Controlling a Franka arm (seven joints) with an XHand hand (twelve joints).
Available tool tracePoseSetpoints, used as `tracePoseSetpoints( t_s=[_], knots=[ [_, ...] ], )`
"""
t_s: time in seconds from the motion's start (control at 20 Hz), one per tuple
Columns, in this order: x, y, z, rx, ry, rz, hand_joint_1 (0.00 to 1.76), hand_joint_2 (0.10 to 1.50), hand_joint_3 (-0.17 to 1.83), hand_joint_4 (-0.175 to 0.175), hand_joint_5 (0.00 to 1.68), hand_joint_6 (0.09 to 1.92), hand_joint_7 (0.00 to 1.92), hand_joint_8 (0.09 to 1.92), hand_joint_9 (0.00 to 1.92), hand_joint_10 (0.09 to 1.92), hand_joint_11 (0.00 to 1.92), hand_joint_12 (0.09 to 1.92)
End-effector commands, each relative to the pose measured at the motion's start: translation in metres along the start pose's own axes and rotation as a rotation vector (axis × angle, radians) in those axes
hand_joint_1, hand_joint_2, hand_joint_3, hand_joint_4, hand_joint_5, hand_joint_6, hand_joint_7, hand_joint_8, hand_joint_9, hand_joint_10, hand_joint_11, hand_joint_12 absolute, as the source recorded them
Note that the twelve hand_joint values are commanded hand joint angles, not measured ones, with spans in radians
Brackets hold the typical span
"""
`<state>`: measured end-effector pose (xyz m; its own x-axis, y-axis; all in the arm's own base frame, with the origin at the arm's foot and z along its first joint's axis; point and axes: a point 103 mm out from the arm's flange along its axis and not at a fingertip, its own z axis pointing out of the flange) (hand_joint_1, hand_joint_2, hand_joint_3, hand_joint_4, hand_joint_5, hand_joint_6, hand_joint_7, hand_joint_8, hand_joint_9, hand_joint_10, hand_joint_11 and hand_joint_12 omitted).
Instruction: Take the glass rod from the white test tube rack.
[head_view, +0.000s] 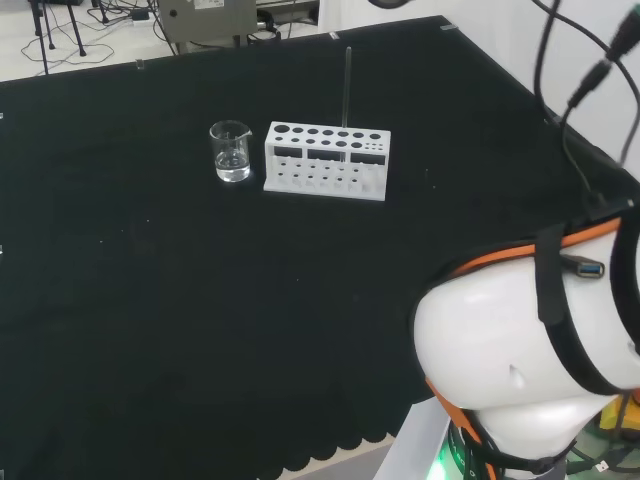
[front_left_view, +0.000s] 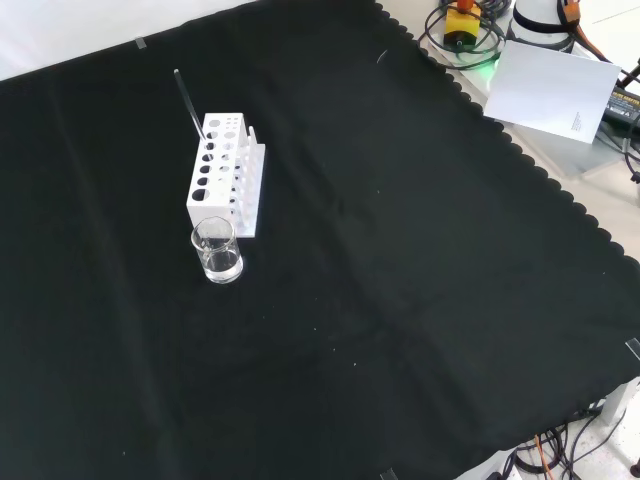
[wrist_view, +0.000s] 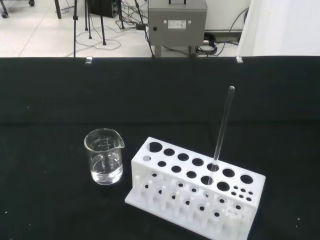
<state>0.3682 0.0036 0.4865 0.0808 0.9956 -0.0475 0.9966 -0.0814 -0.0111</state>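
Two pieces of ware stand on the black cloth (head_view: 200, 330), and I can't tell what the hand's doing from any of these views. What's closest to that end is the arm's own big white link (head_view: 520, 350) with orange trim and black straps, bulging up at the head view's lower right.

Going outward: the white test tube rack (head_view: 327, 160) stands toward the far edge of the bench in the head view, well in from both far corners. The glass rod (head_view: 346, 90) is in it, standing pretty much upright in one of the holes in the back row, toward the rack's right end in that view. In the front view the rack (front_left_view: 225, 180) is up in the upper left part of the cloth and the rod (front_left_view: 188, 102) leans a touch up and left out of its far end.

Just beside the rack's left end in the head view is a small clear glass beaker (head_view: 231, 152) with a little clear liquid at the bottom. Close, but not touching.

The cloth covers the bench and has a scalloped hem along the near edge in the head view. Past the far edge there's a pale floor, a grey metal box (wrist_view: 177, 22), loose cables and black stand legs. In the front view a white sheet (front_left_view: 555, 92) lies off the cloth's upper right corner.
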Motion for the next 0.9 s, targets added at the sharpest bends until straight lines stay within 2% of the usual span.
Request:
tracePoseSetpoints(
  t_s=[0.05, 0.2, 0.35, 0.45, 0.6, 0.65, 0.7, 0.75, 0.8, 0.85, 0.9],
  knots=[
    [-0.026, 0.091, -0.008, -0.004, 0.076, -0.007, 0.46, 0.97, 0.35, -0.142, 0.12, 0.09, 0.00, 0.67, 0.14, 0.90, 0.08, 1.46],
    [-0.048, 0.114, 0.000, -0.012, 0.126, 0.014, 0.46, 0.96, 0.36, -0.147, 0.15, 0.09, 0.01, 0.76, 0.22, 0.90, 0.15, 1.45],
    [-0.056, 0.134, 0.019, -0.001, 0.140, 0.028, 0.46, 0.96, 0.37, -0.154, 0.18, 0.09, 0.04, 0.86, 0.31, 0.91, 0.24, 1.44],
    [-0.058, 0.150, 0.029, 0.010, 0.136, 0.023, 0.46, 0.96, 0.38, -0.157, 0.19, 0.09, 0.06, 0.88, 0.34, 0.92, 0.26, 1.44],
    [-0.067, 0.169, 0.038, 0.006, 0.113, 0.040, 0.46, 0.95, 0.38, -0.162, 0.22, 0.09, 0.10, 0.91, 0.39, 0.92, 0.29, 1.44],
    [-0.068, 0.175, 0.040, -0.003, 0.161, 0.031, 0.46, 0.95, 0.38, -0.163, 0.22, 0.09, 0.11, 0.91, 0.40, 0.91, 0.29, 1.44],
    [-0.073, 0.180, 0.042, -0.041, 0.198, 0.017, 0.46, 0.95, 0.38, -0.164, 0.23, 0.09, 0.13, 0.92, 0.42, 0.91, 0.30, 1.44],
    [-0.072, 0.190, 0.041, -0.024, 0.201, -0.013, 0.47, 0.95, 0.38, -0.165, 0.24, 0.09, 0.14, 0.93, 0.43, 0.91, 0.30, 1.44],
    [-0.082, 0.195, 0.046, -0.011, 0.205, -0.020, 0.47, 0.95, 0.38, -0.166, 0.25, 0.09, 0.15, 0.93, 0.46, 0.90, 0.31, 1.44],
    [-0.073, 0.201, 0.049, -0.014, 0.182, -0.023, 0.47, 0.95, 0.39, -0.167, 0.25, 0.09, 0.17, 0.93, 0.48, 0.90, 0.32, 1.44],
    [-0.076, 0.206, 0.053, -0.018, 0.196, -0.024, 0.47, 0.95, 0.39, -0.168, 0.26, 0.09, 0.18, 0.94, 0.50, 0.90, 0.32, 1.44]
  ],
)
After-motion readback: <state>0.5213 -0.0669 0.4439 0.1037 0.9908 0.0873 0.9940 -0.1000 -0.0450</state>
